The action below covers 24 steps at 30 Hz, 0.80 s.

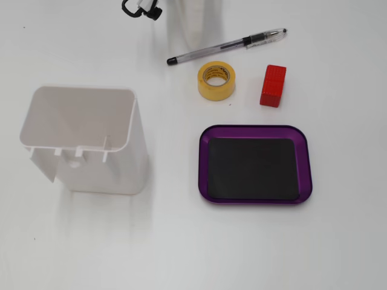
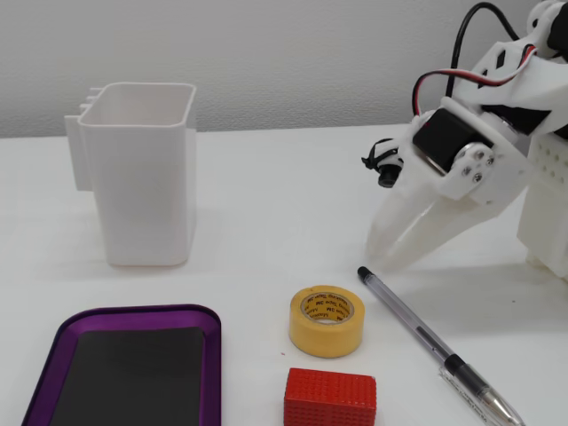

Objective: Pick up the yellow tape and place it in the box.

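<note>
The yellow tape (image 1: 216,80) lies flat on the white table, between a pen and a red block; the side fixed view shows the tape (image 2: 327,319) with its printed core facing up. The box (image 1: 255,132), a shallow purple tray with a black bottom, sits just in front of the tape and holds nothing; its rim (image 2: 142,311) shows at the lower left in the side view. My gripper (image 2: 386,256) points down at the table behind the pen's tip, a short way from the tape. Its white fingers lie together with no gap showing, and nothing is held. From above, the gripper (image 1: 193,36) shows at the top edge.
A pen (image 1: 227,45) lies slantwise between gripper and tape, also visible from the side (image 2: 435,348). A red block (image 1: 273,86) stands right of the tape. A tall white container (image 1: 84,139) stands at the left. The arm's base (image 2: 546,204) is at the right edge.
</note>
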Motion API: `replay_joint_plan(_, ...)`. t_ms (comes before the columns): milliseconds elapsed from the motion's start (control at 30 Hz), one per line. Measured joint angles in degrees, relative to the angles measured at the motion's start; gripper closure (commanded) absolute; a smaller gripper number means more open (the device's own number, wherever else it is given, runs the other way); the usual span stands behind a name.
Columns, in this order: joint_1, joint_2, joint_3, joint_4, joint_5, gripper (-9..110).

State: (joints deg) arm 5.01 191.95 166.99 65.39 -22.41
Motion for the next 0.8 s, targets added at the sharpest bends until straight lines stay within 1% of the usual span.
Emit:
replay_joint_plan(167, 0.7, -7.73, -5.27, 0.0, -0.44, 90)
replay_joint_plan(267, 0.26, -19.34, -13.18, -0.35, -0.44, 90)
replay_joint_plan(433, 0.09, -44.82, -28.56, -0.53, -0.44, 90)
replay_joint_plan(600, 0.35, -67.32, -39.73, -0.53, -0.44, 90)
replay_joint_plan(700, -0.97, -76.29, -43.15, -0.62, -0.44, 90)
replay_joint_plan(800, -3.6, -80.07, -44.38, -0.88, -0.44, 90)
